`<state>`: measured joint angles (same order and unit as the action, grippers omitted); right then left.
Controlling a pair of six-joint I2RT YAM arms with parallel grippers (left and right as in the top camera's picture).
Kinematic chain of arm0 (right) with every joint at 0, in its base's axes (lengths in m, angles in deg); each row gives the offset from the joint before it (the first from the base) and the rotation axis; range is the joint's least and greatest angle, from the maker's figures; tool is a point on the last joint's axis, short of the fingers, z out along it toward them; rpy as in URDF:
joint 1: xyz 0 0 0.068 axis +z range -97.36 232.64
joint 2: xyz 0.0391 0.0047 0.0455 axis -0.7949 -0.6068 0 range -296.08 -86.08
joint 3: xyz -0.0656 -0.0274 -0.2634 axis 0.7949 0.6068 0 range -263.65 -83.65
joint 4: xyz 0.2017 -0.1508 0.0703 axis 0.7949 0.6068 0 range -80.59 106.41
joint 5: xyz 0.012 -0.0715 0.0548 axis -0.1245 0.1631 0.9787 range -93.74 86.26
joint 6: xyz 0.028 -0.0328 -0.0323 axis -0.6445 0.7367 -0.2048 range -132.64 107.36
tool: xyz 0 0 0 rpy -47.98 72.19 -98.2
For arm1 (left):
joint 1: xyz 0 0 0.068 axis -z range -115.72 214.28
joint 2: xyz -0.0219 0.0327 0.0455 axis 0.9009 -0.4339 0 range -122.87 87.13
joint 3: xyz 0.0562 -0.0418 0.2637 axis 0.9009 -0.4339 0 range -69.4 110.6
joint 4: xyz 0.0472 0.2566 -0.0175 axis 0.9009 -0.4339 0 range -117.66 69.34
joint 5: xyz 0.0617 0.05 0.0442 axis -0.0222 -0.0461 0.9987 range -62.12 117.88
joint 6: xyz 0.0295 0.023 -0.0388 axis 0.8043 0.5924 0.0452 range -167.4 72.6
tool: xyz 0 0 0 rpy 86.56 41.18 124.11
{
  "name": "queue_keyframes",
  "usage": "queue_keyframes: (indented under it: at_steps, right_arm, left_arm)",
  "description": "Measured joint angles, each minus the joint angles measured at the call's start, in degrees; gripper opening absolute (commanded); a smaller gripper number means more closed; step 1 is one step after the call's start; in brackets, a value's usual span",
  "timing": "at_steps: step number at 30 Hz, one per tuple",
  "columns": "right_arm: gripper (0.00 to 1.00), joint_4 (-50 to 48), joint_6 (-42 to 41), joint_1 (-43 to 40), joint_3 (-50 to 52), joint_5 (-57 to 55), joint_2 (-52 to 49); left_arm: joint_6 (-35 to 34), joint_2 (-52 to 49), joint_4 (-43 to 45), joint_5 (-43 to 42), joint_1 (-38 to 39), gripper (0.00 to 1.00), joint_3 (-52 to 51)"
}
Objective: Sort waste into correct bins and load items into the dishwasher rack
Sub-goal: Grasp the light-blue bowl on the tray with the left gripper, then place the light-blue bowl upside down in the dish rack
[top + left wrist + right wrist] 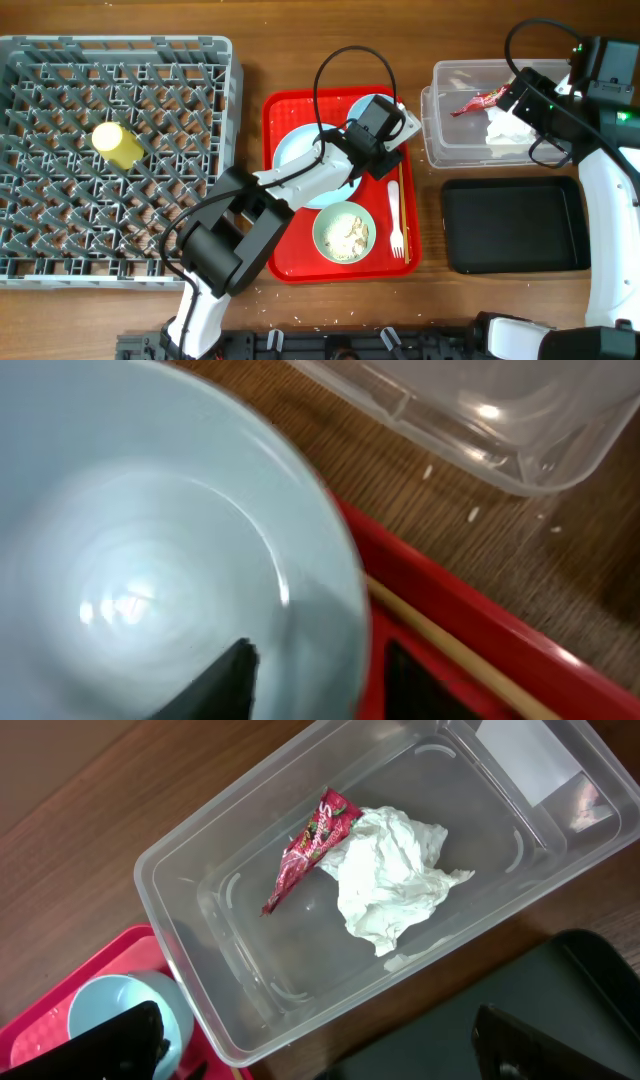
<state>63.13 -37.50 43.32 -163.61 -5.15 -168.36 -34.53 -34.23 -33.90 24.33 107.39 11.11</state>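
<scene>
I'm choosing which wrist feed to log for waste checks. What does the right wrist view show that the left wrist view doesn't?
Only right wrist: the crumpled napkin and red wrapper lying inside the clear tub, plus the black tray. Only left wrist: a chopstick on the red tray and rice grains on the table. Both: the tub, the red tray, pale blue dishware.

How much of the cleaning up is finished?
Done: yellow cup in the rack, napkin and red wrapper in the clear tub. In hand: left end effector straddles the rim of the pale blue bowl. Left: plate, bowl of scraps, fork, chopsticks on the red tray.
</scene>
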Motion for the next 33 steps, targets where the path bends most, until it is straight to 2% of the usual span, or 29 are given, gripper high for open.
queue_keyframes:
  at_steps: [4, 6, 8, 13, 16, 20, 22, 24, 29, 33]
  right_arm:
    - [1.0, 0.0, 0.0, 0.0, 0.0, 0.0, 0.0]
    - [1.0, 0.0, 0.0, 0.0, 0.0, 0.0, 0.0]
    - [0.99, 0.0, 0.0, 0.0, 0.0, 0.0, 0.0]
    - [1.0, 0.0, 0.0, 0.0, 0.0, 0.0, 0.0]
    - [1.0, 0.0, 0.0, 0.0, 0.0, 0.0, 0.0]
    - [1.0, 0.0, 0.0, 0.0, 0.0, 0.0, 0.0]
    - [1.0, 0.0, 0.0, 0.0, 0.0, 0.0, 0.0]
    - [1.0, 0.0, 0.0, 0.0, 0.0, 0.0, 0.0]
    - [1.0, 0.0, 0.0, 0.0, 0.0, 0.0, 0.0]
    - [1.0, 0.0, 0.0, 0.0, 0.0, 0.0, 0.0]
  left_arm:
    - [-0.9, 0.0, -0.4, 1.2, 0.0, 0.22, 0.0]
    - [-1.7, 0.0, -0.6, 1.7, 0.0, 0.1, 0.0]
    - [-2.4, 0.0, -0.8, 2.3, 0.0, 0.04, 0.0]
    - [-4.4, 1.9, -1.2, 3.3, -0.1, 0.04, 0.2]
    - [-8.9, 5.0, -3.0, 3.2, -0.2, 0.04, 0.0]
    - [-16.5, 17.6, -3.5, 2.6, -4.4, 0.04, -0.2]
    - [-22.1, 24.4, -6.5, 1.0, -11.3, 0.04, -0.2]
    - [-26.0, 27.9, -7.8, -5.1, -20.3, 0.04, -0.2]
    - [-38.2, 28.4, -7.0, -31.8, -47.6, 0.04, -0.2]
    - [-41.7, 23.5, -3.4, -46.6, -61.9, 0.06, -0.2]
